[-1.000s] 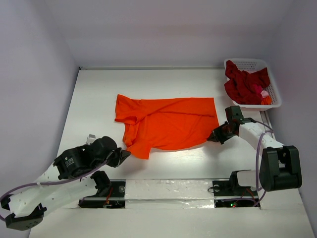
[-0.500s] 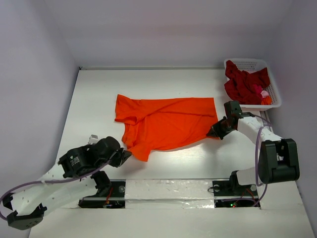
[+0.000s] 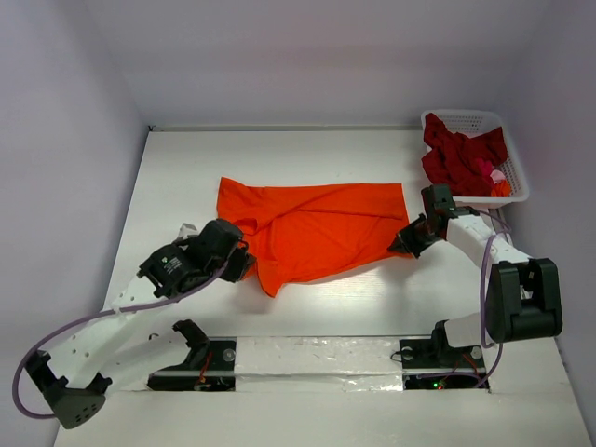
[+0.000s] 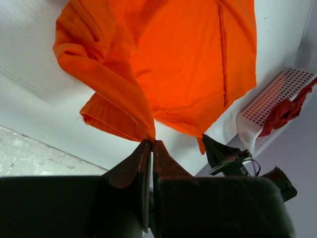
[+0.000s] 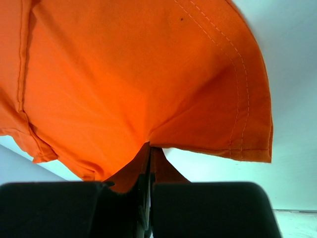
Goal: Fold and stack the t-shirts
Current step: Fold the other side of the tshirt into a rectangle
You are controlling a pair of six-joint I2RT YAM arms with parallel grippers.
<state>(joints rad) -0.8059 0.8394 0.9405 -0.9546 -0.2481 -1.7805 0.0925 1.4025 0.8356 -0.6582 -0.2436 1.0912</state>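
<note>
Orange t-shirt [image 3: 317, 228] lies spread on the white counter [image 3: 186, 168], mid-field. Left fingers [image 4: 130, 168] are pressed together, pinching a fold at the shirt's near-left edge, with the fabric bunched and lifted at the tips. Right fingers [image 5: 163, 171] are likewise closed on the hem at the shirt's right edge. Dark red t-shirts [image 3: 461, 158] are heaped in the basket [image 3: 466, 119] at the far right corner, well apart from both.

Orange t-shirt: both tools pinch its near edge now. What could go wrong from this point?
1. Left tool and right tool each hold only a small pinch of the orange t-shirt; it may slip out.
2. Cloth beside the left tool is bunched; the fold may come out uneven.
3. The right arm could bump the nearby basket.
</note>
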